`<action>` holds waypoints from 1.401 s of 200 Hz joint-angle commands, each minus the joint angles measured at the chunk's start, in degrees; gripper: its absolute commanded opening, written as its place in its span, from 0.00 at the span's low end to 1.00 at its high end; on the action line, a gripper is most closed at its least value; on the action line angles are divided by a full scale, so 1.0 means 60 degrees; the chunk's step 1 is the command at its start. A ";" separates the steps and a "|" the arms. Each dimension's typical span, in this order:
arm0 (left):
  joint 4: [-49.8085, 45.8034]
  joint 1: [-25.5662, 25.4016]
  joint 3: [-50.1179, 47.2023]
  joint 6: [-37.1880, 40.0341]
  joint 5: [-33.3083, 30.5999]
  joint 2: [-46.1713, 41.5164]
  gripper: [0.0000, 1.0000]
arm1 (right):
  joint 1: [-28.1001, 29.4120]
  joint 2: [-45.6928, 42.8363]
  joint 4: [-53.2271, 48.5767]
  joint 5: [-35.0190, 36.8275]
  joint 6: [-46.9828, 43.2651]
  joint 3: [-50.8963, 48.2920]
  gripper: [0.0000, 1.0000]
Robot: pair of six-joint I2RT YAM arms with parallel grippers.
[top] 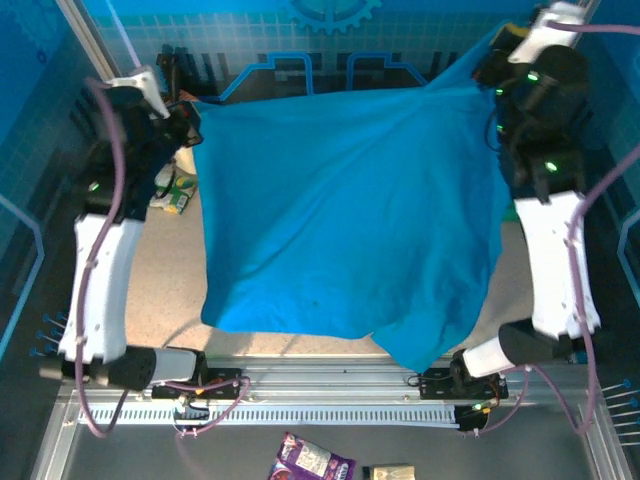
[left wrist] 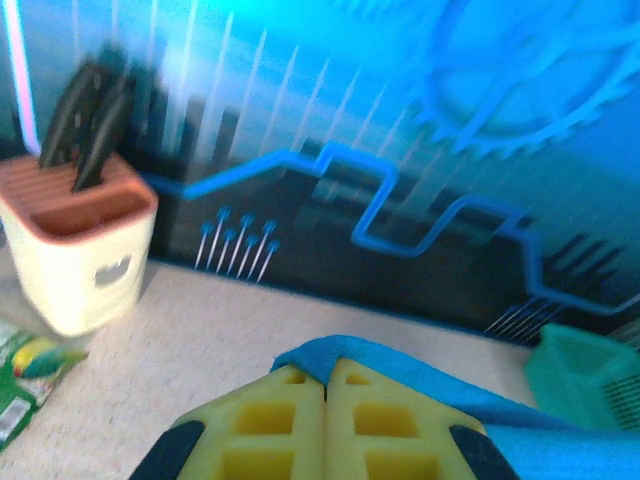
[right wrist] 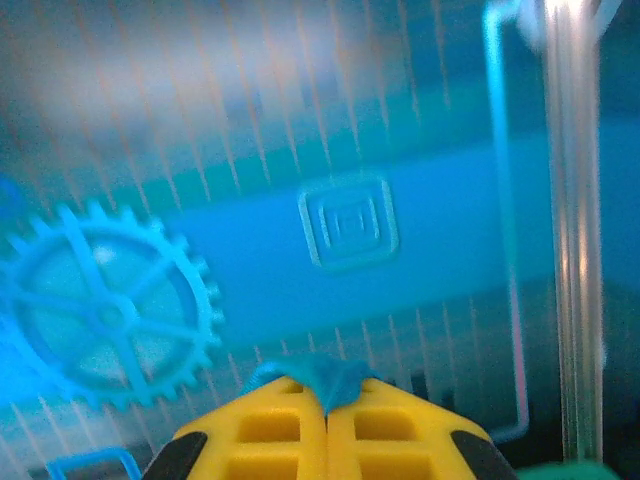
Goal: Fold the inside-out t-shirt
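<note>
The inside-out t-shirt (top: 345,210) is a plain blue cloth held up and stretched wide between the two arms, hanging down toward the near edge. My left gripper (top: 190,125) is shut on its far left corner; in the left wrist view the yellow fingertips (left wrist: 326,372) pinch a blue hem (left wrist: 400,365). My right gripper (top: 495,60) is shut on the far right corner, raised higher; in the right wrist view a tuft of blue cloth (right wrist: 325,378) pokes out between the closed yellow fingers (right wrist: 365,425).
A cream knife block (left wrist: 85,245) with dark handles stands at the far left, beside a green packet (top: 175,195). A teal mesh basket (left wrist: 590,375) sits at the back right. Snack packets (top: 312,462) lie near the front rail. The beige table (top: 160,290) shows left of the shirt.
</note>
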 commanded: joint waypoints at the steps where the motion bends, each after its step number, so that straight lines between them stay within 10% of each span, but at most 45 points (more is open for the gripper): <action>1: 0.0936 0.0273 -0.0590 0.0214 -0.0134 0.1234 0.00 | -0.0242 0.1089 0.1111 -0.0446 0.0509 -0.0913 0.00; 30: 0.1254 0.0491 -0.0039 0.0192 0.0448 0.3933 0.00 | -0.0310 0.3360 0.1764 -0.0685 0.0920 -0.0946 0.00; 51: 0.0805 0.0566 0.1562 0.0097 0.0310 0.5991 0.17 | -0.0423 0.5489 0.0386 -0.0815 0.1218 0.0993 0.42; 69: -0.0084 0.0562 0.3184 0.0094 0.0304 0.7178 0.33 | -0.0507 0.6982 -0.1989 -0.1189 0.1659 0.3397 0.52; 97: -0.1094 0.0465 0.4121 0.0086 0.0432 0.7383 0.49 | -0.0506 0.6843 -0.3212 -0.2040 0.1720 0.3464 0.56; 184: 0.0439 -0.1157 -0.0507 -0.0730 0.0708 0.6440 0.45 | -0.0525 0.4056 -0.0987 -0.6029 0.2257 -0.3799 0.65; 233: 0.0139 -0.1131 0.1373 -0.0582 0.0466 0.8884 0.41 | -0.0629 0.5971 -0.0325 -0.8012 0.2721 -0.3333 0.68; 280: -0.0815 -0.0771 0.3341 -0.0875 -0.0189 1.0593 0.40 | -0.0940 0.7386 -0.0833 -0.7510 0.3234 -0.2938 0.69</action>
